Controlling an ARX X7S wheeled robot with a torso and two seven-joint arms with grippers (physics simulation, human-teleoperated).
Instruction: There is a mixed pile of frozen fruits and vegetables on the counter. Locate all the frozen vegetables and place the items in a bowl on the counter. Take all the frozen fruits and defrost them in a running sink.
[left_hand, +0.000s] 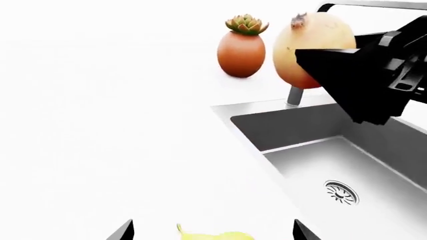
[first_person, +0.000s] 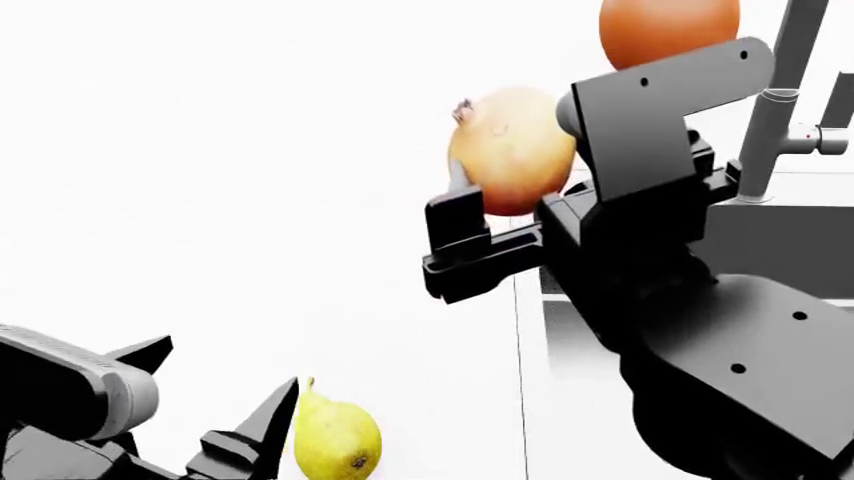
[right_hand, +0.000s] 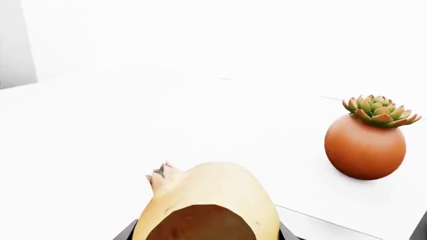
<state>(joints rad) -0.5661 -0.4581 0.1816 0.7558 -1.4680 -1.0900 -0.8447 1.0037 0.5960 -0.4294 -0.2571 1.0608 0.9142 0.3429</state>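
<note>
My right pincer (first_person: 487, 215) pinches the pomegranate (first_person: 514, 148) above the bench (first_person: 200, 150) edge, so I should carry it toward three o'clock, fully over the sink (left_hand: 333, 165), then lower before releasing; my left pincer (first_person: 220, 400) spreads beside the pear (first_person: 334, 438).

No text, label, brand, number or sign can be read in any of the three views. All that shows is plain and unmarked.
</note>
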